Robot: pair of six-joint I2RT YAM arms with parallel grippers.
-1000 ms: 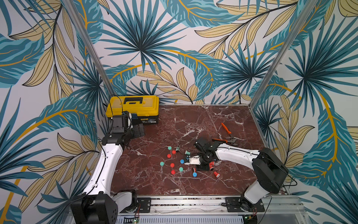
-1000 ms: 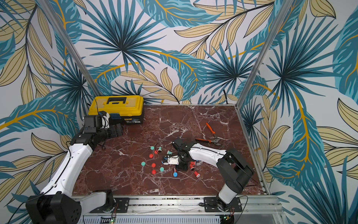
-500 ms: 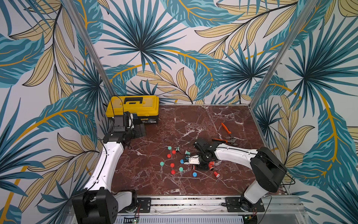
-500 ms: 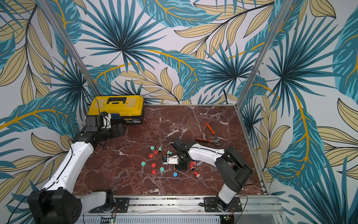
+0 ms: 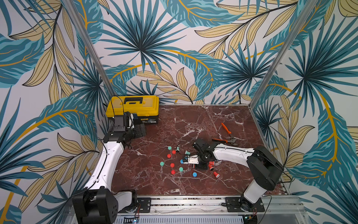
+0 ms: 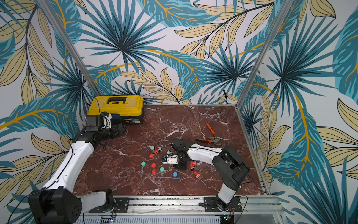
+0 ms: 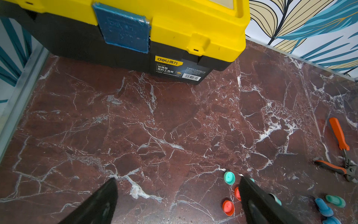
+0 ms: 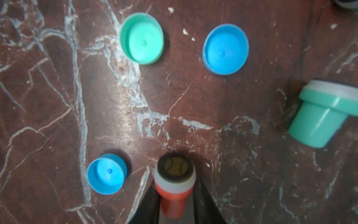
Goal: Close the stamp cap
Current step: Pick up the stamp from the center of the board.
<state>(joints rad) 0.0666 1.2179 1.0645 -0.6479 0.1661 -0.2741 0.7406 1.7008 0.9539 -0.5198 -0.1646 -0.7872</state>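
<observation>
My right gripper [image 8: 175, 192] is shut on a red stamp [image 8: 174, 194]. The stamp's white collar and dark inked face [image 8: 175, 165] are uncovered and point toward my wrist camera. Loose caps lie open side up below it: a small blue cap [image 8: 106, 174] beside the stamp, a green cap [image 8: 142, 38] and a larger blue cap [image 8: 225, 49] farther off. In a top view the right gripper [image 5: 201, 164] hangs low over the scattered red caps [image 5: 172, 165]. My left gripper [image 7: 178, 179] is open and holds nothing, in front of the toolbox [image 5: 135, 104].
A green stamp [image 8: 325, 114] lies on its side near the held stamp. Three more red stamps [image 5: 213, 168] lie right of the right gripper. Orange-handled pliers [image 5: 227, 134] rest at the back right. The yellow toolbox [image 7: 174, 23] stands shut in the back left corner.
The right jaws have closed a little tighter on the red stamp. The left arm has hardly moved, still open.
</observation>
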